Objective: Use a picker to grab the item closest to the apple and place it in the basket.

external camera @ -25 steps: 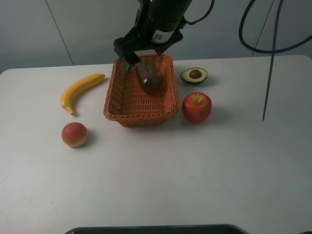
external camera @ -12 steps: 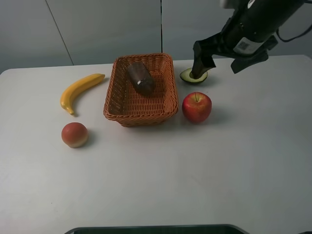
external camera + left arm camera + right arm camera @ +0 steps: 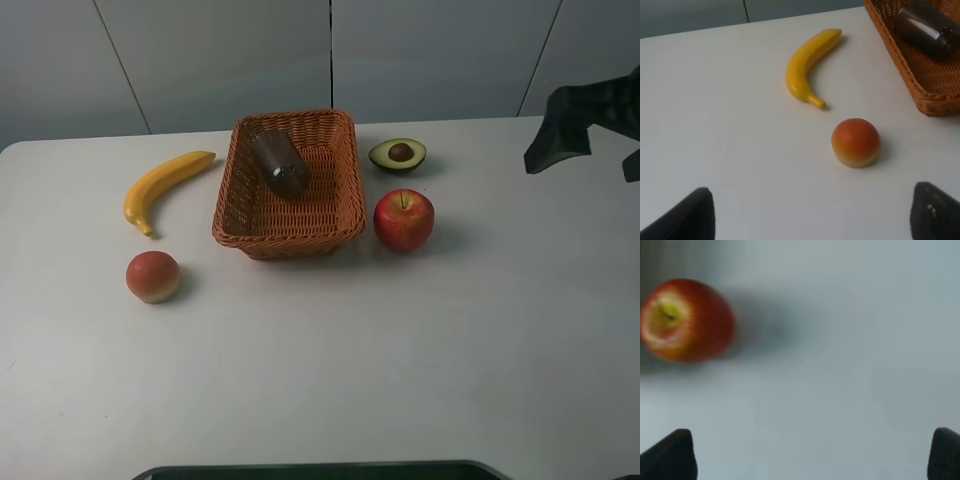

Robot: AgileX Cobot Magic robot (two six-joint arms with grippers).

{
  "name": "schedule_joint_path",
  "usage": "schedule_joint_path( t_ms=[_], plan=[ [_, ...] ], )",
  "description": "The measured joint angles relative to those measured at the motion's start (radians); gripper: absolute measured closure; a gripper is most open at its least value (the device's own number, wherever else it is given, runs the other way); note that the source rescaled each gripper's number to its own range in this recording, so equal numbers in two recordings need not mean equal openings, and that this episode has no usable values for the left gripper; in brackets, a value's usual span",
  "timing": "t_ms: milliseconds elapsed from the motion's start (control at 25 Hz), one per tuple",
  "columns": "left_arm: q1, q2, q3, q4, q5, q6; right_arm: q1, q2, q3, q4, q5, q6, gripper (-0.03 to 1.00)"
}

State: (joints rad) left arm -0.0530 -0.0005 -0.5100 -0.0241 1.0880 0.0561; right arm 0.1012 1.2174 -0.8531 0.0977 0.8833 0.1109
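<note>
The red apple (image 3: 404, 219) stands on the white table just right of the wicker basket (image 3: 338, 222); it also shows, blurred, in the right wrist view as apple (image 3: 687, 320). A halved avocado (image 3: 398, 154) lies close behind the apple. A dark brown bottle (image 3: 279, 163) lies on its side inside the basket, also seen in the left wrist view as bottle (image 3: 927, 29). My right gripper (image 3: 596, 150) hangs at the table's far right edge, open and empty, well away from the apple. My left gripper (image 3: 812, 220) is open and empty, short of the peach.
A yellow banana (image 3: 165, 186) lies left of the basket, with a round orange-red peach (image 3: 153, 276) in front of it. Both appear in the left wrist view, banana (image 3: 807, 67) and peach (image 3: 856, 142). A grey wall stands behind the table.
The right arm swung from above the basket past the avocado to the far right edge. The brown bottle, let go, stayed in the basket and shifted slightly to the left.
</note>
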Motion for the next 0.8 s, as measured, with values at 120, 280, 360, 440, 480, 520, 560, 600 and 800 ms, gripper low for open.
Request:
schedule_joint_path(
  t_ms=[120,280,360,440,480,520,560,600,800],
  plan=[
    [0.0,0.0,0.0,0.0,0.0,0.0,-0.065,-0.088,0.026,-0.028,0.041,0.001,-0.03],
    [0.0,0.0,0.0,0.0,0.0,0.0,-0.094,-0.231,0.064,-0.045,0.059,0.001,-0.03],
    [0.0,0.0,0.0,0.0,0.0,0.0,-0.096,-0.304,0.083,-0.045,0.062,-0.001,-0.03],
    [0.0,0.0,0.0,0.0,0.0,0.0,-0.095,-0.387,0.095,-0.045,0.073,-0.001,-0.03],
    [0.0,0.0,0.0,0.0,0.0,0.0,-0.095,-0.428,0.1,-0.045,0.079,-0.006,-0.03],
    [0.0,0.0,0.0,0.0,0.0,0.0,-0.095,-0.462,0.105,-0.045,0.085,-0.011,-0.03],
    [0.0,0.0,0.0,0.0,0.0,0.0,-0.095,-0.503,0.107,-0.045,0.093,-0.018,-0.03],
    [0.0,0.0,0.0,0.0,0.0,0.0,-0.095,-0.54,0.109,-0.045,0.104,-0.023,-0.03],
    [0.0,0.0,0.0,0.0,0.0,0.0,-0.095,-0.666,0.111,-0.062,0.163,-0.048,-0.03]
  ],
)
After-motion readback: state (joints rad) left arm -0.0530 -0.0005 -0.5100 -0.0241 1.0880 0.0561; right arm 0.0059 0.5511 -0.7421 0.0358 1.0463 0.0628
